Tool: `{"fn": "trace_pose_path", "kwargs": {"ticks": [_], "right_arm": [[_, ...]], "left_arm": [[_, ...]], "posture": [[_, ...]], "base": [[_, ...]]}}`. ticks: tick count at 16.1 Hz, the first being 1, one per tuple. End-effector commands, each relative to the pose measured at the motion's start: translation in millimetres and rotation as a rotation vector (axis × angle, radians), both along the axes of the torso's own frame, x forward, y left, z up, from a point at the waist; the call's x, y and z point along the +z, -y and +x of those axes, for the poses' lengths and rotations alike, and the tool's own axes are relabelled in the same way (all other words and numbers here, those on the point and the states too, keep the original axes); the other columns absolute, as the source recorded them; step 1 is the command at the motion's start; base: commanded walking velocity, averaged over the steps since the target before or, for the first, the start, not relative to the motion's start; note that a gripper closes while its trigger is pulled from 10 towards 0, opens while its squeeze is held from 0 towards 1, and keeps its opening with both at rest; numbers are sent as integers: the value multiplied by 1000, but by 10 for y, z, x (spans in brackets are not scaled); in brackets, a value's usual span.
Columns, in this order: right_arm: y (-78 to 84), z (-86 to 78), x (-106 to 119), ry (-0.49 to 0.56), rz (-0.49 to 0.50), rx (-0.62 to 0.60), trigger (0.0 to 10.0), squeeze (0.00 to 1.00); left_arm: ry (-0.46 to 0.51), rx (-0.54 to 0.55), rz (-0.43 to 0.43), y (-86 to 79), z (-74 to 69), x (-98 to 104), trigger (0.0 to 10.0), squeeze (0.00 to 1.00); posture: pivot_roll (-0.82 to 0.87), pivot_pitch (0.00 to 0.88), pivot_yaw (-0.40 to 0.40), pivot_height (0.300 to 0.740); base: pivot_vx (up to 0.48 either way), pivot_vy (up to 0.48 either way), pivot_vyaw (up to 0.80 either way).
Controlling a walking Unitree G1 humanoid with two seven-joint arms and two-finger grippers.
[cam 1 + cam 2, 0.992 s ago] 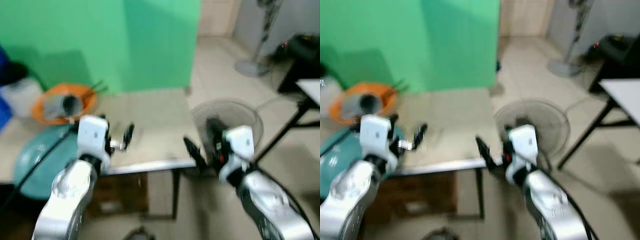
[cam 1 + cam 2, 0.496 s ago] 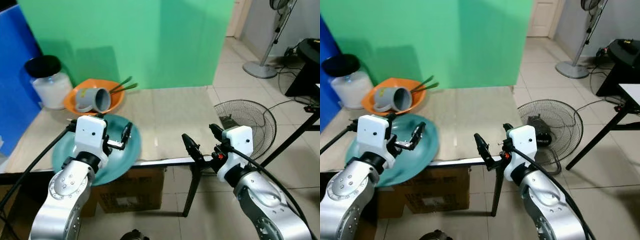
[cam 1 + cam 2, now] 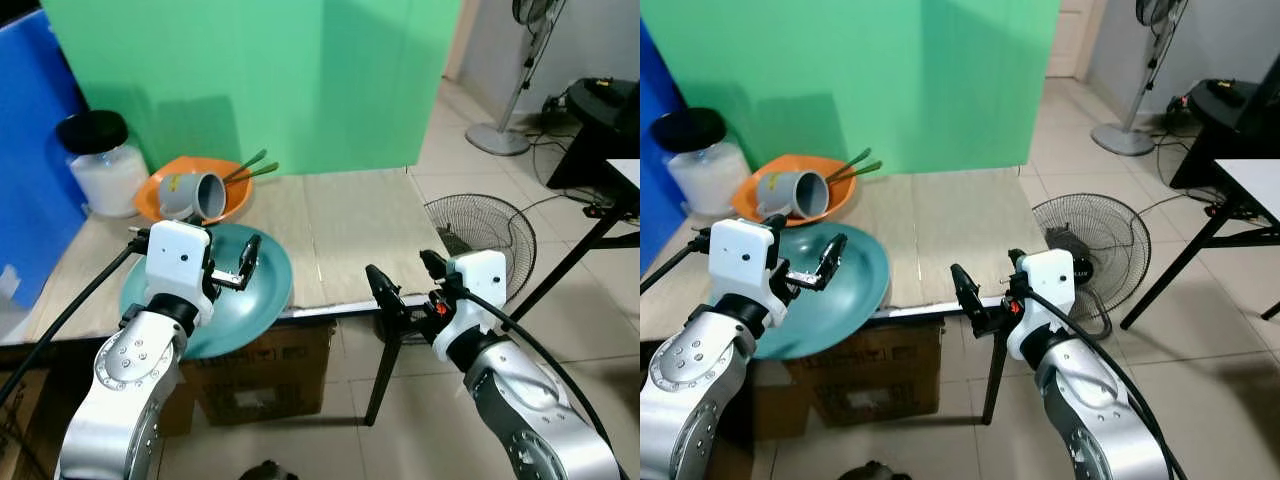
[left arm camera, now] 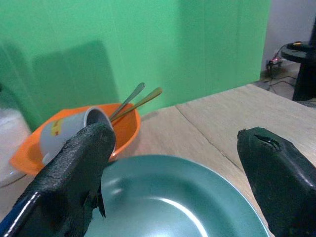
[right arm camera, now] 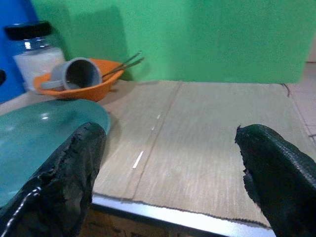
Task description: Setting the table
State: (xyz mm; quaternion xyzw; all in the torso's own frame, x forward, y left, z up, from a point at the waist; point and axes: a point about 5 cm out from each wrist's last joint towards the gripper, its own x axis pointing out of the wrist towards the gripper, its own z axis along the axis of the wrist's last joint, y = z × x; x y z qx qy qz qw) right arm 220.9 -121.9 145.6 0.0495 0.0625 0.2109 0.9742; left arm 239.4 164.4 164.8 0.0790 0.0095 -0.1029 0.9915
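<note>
We stand before a wooden table (image 3: pixel 350 220) backed by a green wall (image 3: pixel 250 80). Our left gripper (image 3: pixel 228 262) hovers above the teal plate (image 3: pixel 265 300), its two black fingers (image 4: pixel 74 173) spread apart with nothing between them. The teal plate lies at the table's front edge toward its left end, and its near rim hangs over that edge. Behind the plate, near the table's back edge, sits an orange bowl (image 3: pixel 235 200), and in it lies a grey mug (image 3: pixel 195 192) tipped on its side, its mouth turned toward the table's right end. Thin utensils (image 3: pixel 250 168) lean out of the bowl over its rim toward the wall; we cannot tell what kind they are. Just beside the bowl, at the back left corner, stands a jar (image 3: pixel 105 165) of white contents with a black lid, close to a blue panel (image 3: pixel 30 150).

Our right gripper (image 3: pixel 405 278) is held off the table's front right corner, its fingers (image 5: pixel 59 182) wide apart and empty. Under the table sits a cardboard box (image 3: pixel 260 370). On the tiled floor (image 3: pixel 560 330) past the table's right end lies a round fan (image 3: pixel 490 230), and a standing fan (image 3: pixel 520 70) is farther back
</note>
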Motion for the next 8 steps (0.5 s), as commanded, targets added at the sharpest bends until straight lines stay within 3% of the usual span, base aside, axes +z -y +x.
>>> {"fn": "trace_pose_path", "kwargs": {"ticks": [1,6,8], "right_arm": [[-6,15,10,-4,2,12,10000,0],[-36,34,26,4,-8,33,10000,0],[-31,36,22,3,-6,33,10000,0]], "left_arm": [[24,0,1,6,3,47,10000,0],[30,-2,3,-16,-2,67,10000,0],[28,-6,4,-10,-8,62,10000,0]], "posture": [[154,0,33,740],[161,0,29,740],[161,0,29,740]], "base": [[0,0,0],[288,0,800],[306,0,0]]}}
